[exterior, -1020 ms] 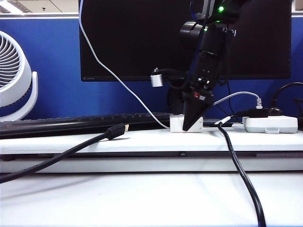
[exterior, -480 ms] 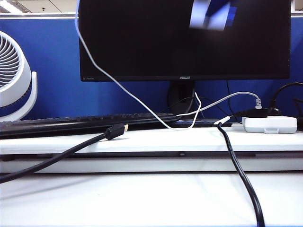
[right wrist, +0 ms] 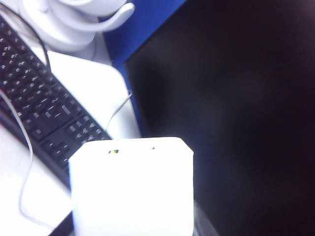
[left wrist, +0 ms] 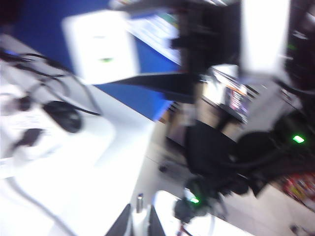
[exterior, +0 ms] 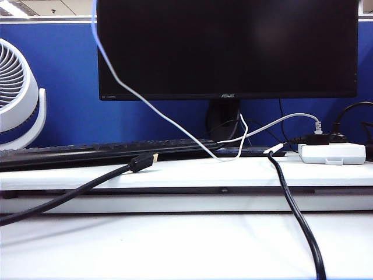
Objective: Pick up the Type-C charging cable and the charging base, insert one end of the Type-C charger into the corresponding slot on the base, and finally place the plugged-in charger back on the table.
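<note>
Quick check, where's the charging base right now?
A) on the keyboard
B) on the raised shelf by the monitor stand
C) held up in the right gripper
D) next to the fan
C: the right wrist view shows the charging base filling the right gripper, above the keyboard; in the exterior view the shelf in front of the monitor stand carries no base.

From my exterior feed the only thing I can actually read is the brand "ASUS" in small pale letters at the middle of the lower bezel of the monitor (exterior: 227, 46). There is another tiny marking at the bezel's lower left corner, but it is too small for me to make out (it may be a logo). The left and right wrist views are blurred and give me no legible text.
</note>
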Controlling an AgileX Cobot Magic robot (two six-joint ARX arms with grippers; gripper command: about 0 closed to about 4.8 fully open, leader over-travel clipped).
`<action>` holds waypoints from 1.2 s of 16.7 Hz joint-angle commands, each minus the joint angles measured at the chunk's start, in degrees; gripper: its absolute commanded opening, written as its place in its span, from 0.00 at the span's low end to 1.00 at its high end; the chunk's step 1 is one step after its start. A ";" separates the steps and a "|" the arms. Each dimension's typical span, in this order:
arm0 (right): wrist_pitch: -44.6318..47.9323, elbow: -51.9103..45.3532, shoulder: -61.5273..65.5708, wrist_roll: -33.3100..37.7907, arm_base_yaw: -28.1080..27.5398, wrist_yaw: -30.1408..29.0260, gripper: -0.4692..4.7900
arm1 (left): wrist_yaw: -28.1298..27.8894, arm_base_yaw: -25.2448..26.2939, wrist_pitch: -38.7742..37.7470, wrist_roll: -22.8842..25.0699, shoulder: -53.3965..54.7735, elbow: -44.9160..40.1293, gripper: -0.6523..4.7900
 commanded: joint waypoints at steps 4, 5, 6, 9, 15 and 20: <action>1.42 0.31 0.04 0.46 0.79 -0.39 0.19 | 0.13 -1.88 0.74 -3.19 3.34 0.17 0.16; 1.46 0.31 0.04 0.46 0.79 -0.39 0.19 | -1.09 -1.88 0.92 -3.17 3.91 0.17 0.16; 1.40 0.31 0.04 0.46 0.79 -0.35 0.19 | -1.92 -1.90 1.53 -3.15 4.26 0.17 0.16; 1.44 0.31 0.04 0.46 0.79 -0.37 0.19 | -1.95 -1.90 4.63 -3.19 4.37 0.17 0.16; 3.91 0.31 0.02 -6.40 0.79 0.33 0.19 | -0.48 -1.92 6.56 -4.46 4.52 0.17 0.16; 8.04 0.31 0.02 -23.65 0.79 0.96 0.19 | -0.48 -1.92 7.58 -4.48 4.55 0.17 0.16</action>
